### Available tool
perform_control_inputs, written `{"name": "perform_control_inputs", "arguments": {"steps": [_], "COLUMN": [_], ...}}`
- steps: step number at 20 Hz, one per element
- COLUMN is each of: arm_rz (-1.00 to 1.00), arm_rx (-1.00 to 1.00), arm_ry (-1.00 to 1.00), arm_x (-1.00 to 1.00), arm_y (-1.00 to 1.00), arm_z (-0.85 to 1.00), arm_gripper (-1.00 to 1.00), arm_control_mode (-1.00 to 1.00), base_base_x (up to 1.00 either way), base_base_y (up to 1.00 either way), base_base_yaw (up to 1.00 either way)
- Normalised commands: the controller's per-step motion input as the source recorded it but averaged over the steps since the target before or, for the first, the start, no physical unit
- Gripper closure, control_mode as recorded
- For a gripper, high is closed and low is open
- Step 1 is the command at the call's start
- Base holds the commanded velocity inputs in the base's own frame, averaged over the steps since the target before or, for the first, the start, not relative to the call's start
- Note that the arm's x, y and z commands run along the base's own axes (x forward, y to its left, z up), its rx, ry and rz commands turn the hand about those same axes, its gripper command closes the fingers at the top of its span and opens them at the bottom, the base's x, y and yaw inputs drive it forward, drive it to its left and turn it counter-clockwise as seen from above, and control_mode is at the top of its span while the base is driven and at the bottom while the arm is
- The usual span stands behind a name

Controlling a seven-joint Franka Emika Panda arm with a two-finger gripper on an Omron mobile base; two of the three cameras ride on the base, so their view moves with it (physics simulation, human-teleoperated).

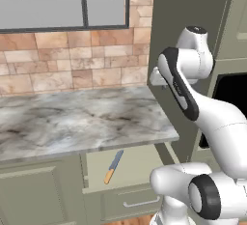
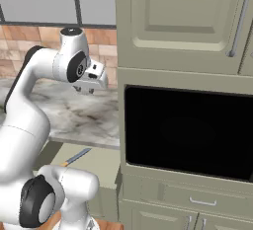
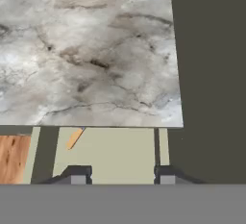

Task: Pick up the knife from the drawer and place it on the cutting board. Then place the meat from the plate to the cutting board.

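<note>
The wide shallow drawer with a cream inside and pale sage-green front (image 1: 126, 167) stands pulled out beneath the front edge of the grey marbled stone tabletop (image 1: 72, 120). Inside the drawer lies the small kitchen knife with grey-blue blade and tan-orange wooden handle (image 1: 114, 166), flat on the drawer floor, toward the drawer's left half in the left base view, blade end nearer the tabletop edge and handle end nearer the drawer front. In the hand view the handle shows just below the tabletop edge, the blade hidden under the overhang. In the right base view the knife (image 2: 76, 157) lies on the drawer floor partly behind the arm's shoulder. The white arm's two-finger tool (image 3: 122, 174) hangs above the tabletop, near its right end beside the tall grey-green cabinet column (image 1: 193, 35); it is above and behind the drawer, well apart from the knife. Its two dark finger tips (image 3: 79, 174) stand apart with a moderate gap and nothing between them. In the right base view the tool (image 2: 91, 81) points downward over the tabletop, left of the dark oven door (image 2: 188, 133). A metal bar handle (image 1: 140, 201) sits on the front of the drawer.
</note>
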Motion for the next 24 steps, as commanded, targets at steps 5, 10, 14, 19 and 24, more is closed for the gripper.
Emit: {"name": "perform_control_inputs", "arguments": {"steps": [5, 10, 14, 19, 24], "arm_rz": [-0.03, -0.12, -0.10, -0.05, 0.00], "arm_rx": [0.00, -0.06, -0.06, -0.02, 0.00], "arm_ry": [0.00, 0.03, 0.06, 0.12, 0.12], "arm_x": [-0.31, -0.34, -0.31, -0.23, -0.05], "arm_y": [0.14, 0.91, 0.96, 0.46, 0.00], "arm_z": [-0.14, -0.79, -0.90, -0.93, -0.68], "arm_gripper": [-1.00, -1.00, -1.00, -1.00, -1.00], "arm_control_mode": [-1.00, -1.00, -1.00, -1.00, -1.00], "base_base_x": [0.00, 0.00, 0.00, 0.00, 0.00], "base_base_y": [0.00, 0.00, 0.00, 0.00, 0.00], "base_base_yaw": [0.00, 0.00, 0.00, 0.00, 0.00]}}
